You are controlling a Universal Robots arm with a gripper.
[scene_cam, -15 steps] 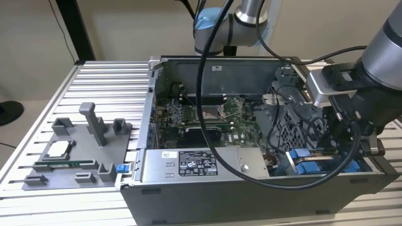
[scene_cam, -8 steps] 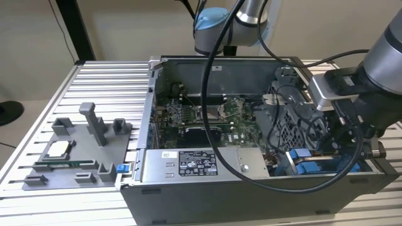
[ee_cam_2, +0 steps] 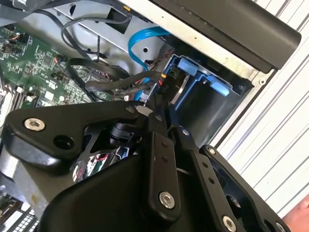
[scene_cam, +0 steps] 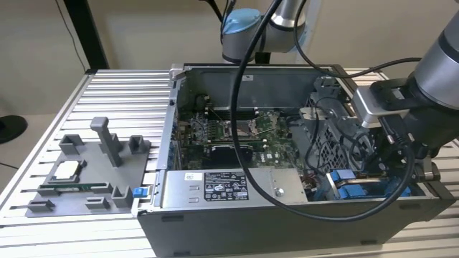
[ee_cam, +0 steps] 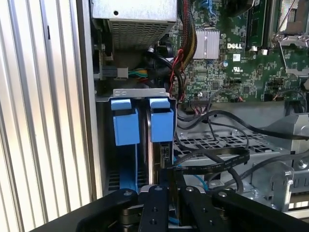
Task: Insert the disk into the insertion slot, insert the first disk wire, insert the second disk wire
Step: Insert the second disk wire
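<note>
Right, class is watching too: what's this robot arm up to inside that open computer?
The arm has its gripper down in the corner of the open computer case, at the insertion slot. The disk, in its blue carrier, already sits in that bay. The gripper is pinched on a black wire at the disk's end, beside the green motherboard.

white logo on motherboard [ee_cam: 235, 46]; power-supply label [scene_cam: 226, 188] illegible

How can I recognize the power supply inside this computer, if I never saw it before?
In the exterior view, find the open computer case on the ribbed metal table. Along the case's near wall lies the power supply, a long silver-grey box. Unlike the green motherboard behind it, it carries a large black label and a small white one on top.
</note>
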